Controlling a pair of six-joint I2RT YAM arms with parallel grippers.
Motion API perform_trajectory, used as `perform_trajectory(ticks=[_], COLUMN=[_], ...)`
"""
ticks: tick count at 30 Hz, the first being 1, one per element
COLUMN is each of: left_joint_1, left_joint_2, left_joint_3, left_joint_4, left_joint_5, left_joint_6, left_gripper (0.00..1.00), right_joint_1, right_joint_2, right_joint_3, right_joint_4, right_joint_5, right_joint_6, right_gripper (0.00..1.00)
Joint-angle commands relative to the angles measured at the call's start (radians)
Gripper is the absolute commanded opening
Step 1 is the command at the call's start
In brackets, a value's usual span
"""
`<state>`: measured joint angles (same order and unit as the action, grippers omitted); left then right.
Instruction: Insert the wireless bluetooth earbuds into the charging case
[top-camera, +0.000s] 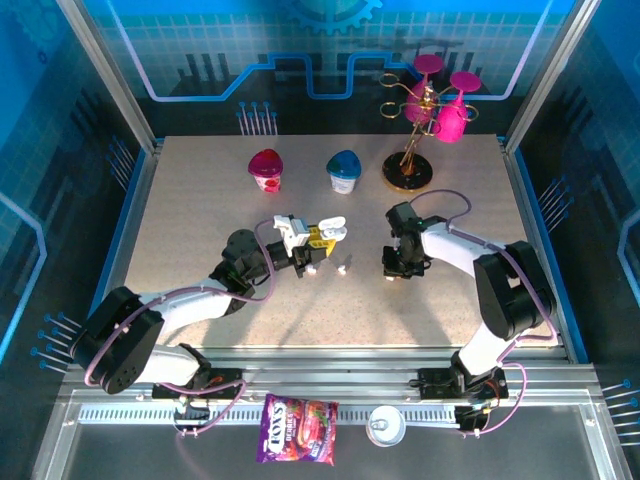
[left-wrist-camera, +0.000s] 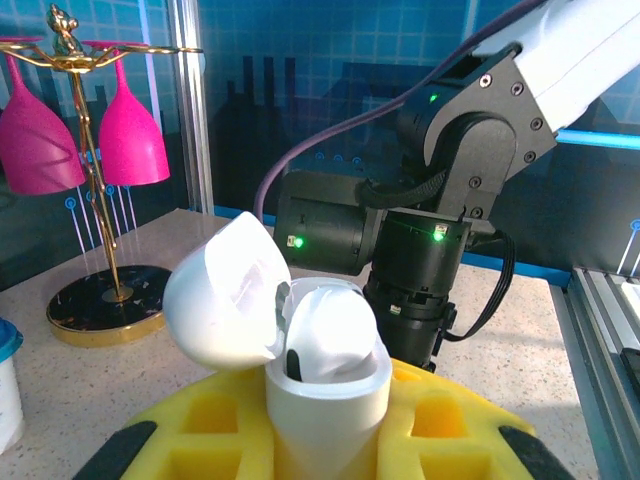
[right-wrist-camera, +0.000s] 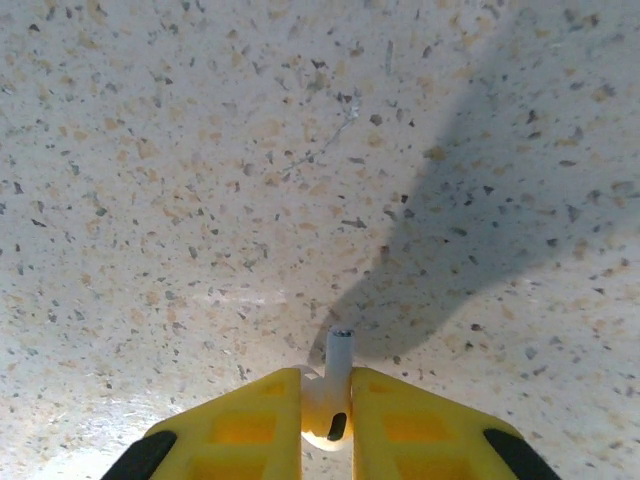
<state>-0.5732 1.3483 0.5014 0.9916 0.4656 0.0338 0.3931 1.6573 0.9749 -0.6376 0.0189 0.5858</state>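
One pink yogurt cup (top-camera: 266, 168) and one blue yogurt cup (top-camera: 345, 170) are standing, and two pink glasses (top-camera: 450, 125) are hanging on one gold rack (top-camera: 408, 175). One charging case (left-wrist-camera: 330, 392), one candy bag (top-camera: 298, 415) and two earbuds, one loose earbud (top-camera: 345, 268) and one pinched earbud (right-wrist-camera: 339, 355), are showing.

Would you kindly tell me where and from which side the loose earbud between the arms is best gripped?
Likely from straight above, pinching across its body: the earbud lies low on the table. Stem direction is too small to tell.

White earbud (right-wrist-camera: 340, 356), yellow right tool (right-wrist-camera: 326, 380), beige speckled table (right-wrist-camera: 200, 150).
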Motion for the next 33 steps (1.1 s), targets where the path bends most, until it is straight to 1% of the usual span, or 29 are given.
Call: perform_trajectory(ticks=[1, 6, 11, 18, 22, 26, 30, 33], left_joint_1=[0.001, 0.023, 0.067, 0.073, 0.075, 0.076, 0.077, 0.077], left_joint_2=[-0.020, -0.045, -0.104, -0.230, -0.290, -0.320, -0.328, -0.321], left_joint_3=[-0.011, -0.024, -0.066, -0.091, -0.090, -0.091, -0.089, -0.084], left_joint_4=[0.034, 0.023, 0.037, -0.054, -0.118, -0.151, -0.161, -0.160], left_joint_5=[0.005, -0.063, -0.106, -0.132, -0.140, -0.149, -0.152, -0.147], left_joint_6=[0.023, -0.018, -0.037, 0.013, 0.039, 0.054, 0.057, 0.051], left_gripper=[0.01, 0.01, 0.01, 0.02, 0.02, 0.02, 0.02, 0.02], right_joint_1=[0.053, 0.120, 0.178, 0.248, 0.285, 0.314, 0.339, 0.358], right_joint_2=[0.003, 0.049, 0.149, 0.318, 0.394, 0.424, 0.432, 0.431], right_joint_3=[0.065, 0.157, 0.256, 0.372, 0.420, 0.442, 0.450, 0.457], right_joint_4=[-0.121, -0.252, -0.384, -0.488, -0.526, -0.538, -0.537, -0.522], right_joint_5=[0.147, 0.338, 0.518, 0.639, 0.666, 0.661, 0.641, 0.598], right_joint_6=[-0.018, -0.035, -0.038, -0.028, -0.025, -0.024, -0.032, -0.055], right_gripper=[0.15, 0.15, 0.15, 0.16, 0.16, 0.18, 0.23, 0.29])
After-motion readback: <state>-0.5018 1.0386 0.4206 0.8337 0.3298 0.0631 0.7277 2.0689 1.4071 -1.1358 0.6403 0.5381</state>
